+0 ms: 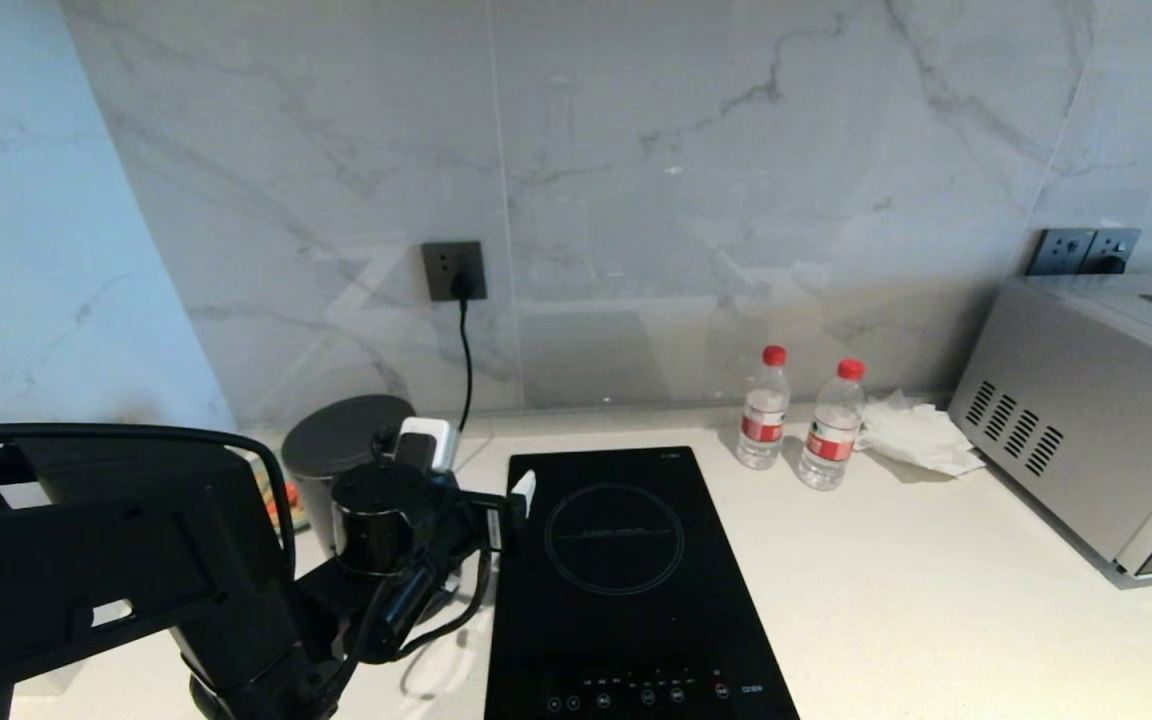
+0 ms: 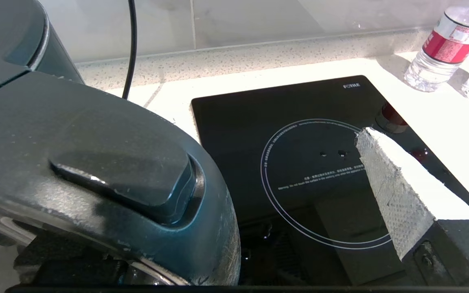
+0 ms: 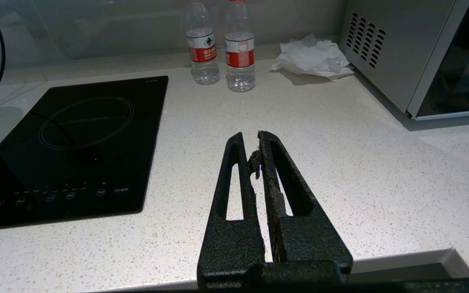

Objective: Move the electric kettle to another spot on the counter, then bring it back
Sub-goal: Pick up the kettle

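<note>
The pale speckled desk runs wide under a grey marble wall, and a silver oven stands at its far right end. A black glass hob is set into the desk near the middle. The left arm fills the lower left of the head view, reaching toward the kettle, which stands at the back left of the desk, just left of the hob and close to the wall. A black cord runs down from a wall socket toward the kettle's side. The left gripper sits beside the kettle with its jaws spread wide; in the left wrist view the kettle's dark handle and lid fill the space next to one white padded finger, which hangs over the hob, and nothing is clamped. The right gripper hovers low over bare desk to the right of the hob, its two black fingers pressed together and holding nothing. Two water bottles with red caps stand side by side to the right of the hob's far right corner, and a crumpled white tissue lies between them and the oven.
</note>
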Tool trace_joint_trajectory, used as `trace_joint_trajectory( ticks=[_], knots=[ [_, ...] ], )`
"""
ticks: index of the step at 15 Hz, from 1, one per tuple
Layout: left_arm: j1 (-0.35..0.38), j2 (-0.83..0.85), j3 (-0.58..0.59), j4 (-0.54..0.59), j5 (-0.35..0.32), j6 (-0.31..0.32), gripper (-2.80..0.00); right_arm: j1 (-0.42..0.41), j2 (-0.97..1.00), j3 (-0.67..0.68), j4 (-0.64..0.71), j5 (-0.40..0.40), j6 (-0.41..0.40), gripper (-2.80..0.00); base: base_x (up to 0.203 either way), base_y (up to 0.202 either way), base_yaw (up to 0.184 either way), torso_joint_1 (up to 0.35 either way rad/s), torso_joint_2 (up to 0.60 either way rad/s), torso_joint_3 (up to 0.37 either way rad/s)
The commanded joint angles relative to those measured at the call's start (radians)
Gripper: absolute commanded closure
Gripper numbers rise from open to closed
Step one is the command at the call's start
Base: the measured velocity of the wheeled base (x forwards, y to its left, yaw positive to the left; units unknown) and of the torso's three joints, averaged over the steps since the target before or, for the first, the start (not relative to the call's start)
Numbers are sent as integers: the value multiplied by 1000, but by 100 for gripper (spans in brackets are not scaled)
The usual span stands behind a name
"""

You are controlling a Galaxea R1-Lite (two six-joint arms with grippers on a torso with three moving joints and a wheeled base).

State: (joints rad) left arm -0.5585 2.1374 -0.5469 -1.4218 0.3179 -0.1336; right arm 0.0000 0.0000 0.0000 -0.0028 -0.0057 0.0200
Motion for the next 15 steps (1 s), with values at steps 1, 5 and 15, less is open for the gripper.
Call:
trace_joint_trajectory(
  ticks=[1, 5, 15],
  knots=[
    [0, 4, 2, -9, 1, 0, -280, 0, 0, 0, 0, 0, 0, 0, 0, 0, 0, 0, 0, 0],
    [-1, -2, 2, -3, 3, 0, -280, 0, 0, 0, 0, -1, 0, 0, 0, 0, 0, 0, 0, 0],
    [-4, -8, 16, -9, 3, 12, -280, 0, 0, 0, 0, 0, 0, 0, 0, 0, 0, 0, 0, 0]
  ],
)
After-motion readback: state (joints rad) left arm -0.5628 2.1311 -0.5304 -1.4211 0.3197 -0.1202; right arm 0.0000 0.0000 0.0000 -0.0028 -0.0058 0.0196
